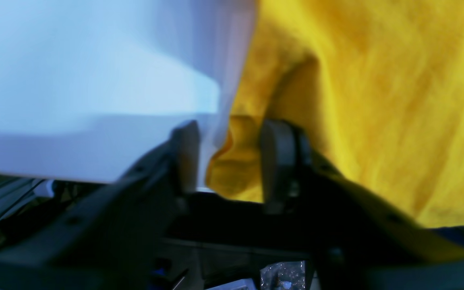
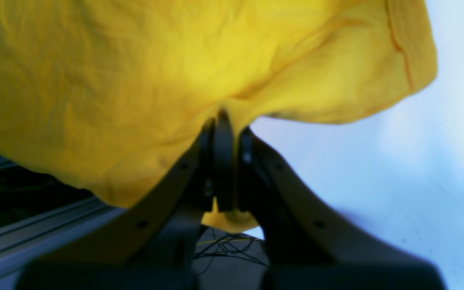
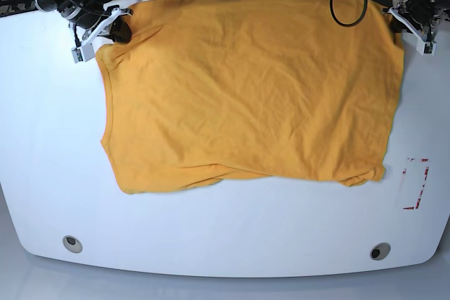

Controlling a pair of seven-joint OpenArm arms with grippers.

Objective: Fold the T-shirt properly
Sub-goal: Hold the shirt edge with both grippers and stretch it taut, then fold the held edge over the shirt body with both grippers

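Right tool (image 2: 224, 121), at the far corner of the bench (image 3: 225, 244) on the base view's left, has its jaws pressed tight together on a pinch of the T-shirt (image 3: 246, 89); cloth bunches out above and below the fingers in its wrist view. Left tool (image 1: 228, 137), at the opposite far corner, stands with a clear gap between its fingers, and a folded edge of the yellow fabric sits in that gap; the picture is blurred, so I cannot tell whether the pads are pressing the cloth or merely flanking it

The shirt lies spread wide across the far half of the white bench, mostly flat, wrinkled, with its near edge curled and uneven. It looks as though one fold may already be in, since no sleeves show plainly, but that is a judgement. No compact packet exists yet: the cloth remains broad, so at least one more fold across, plus smoothing the near hem, seems left
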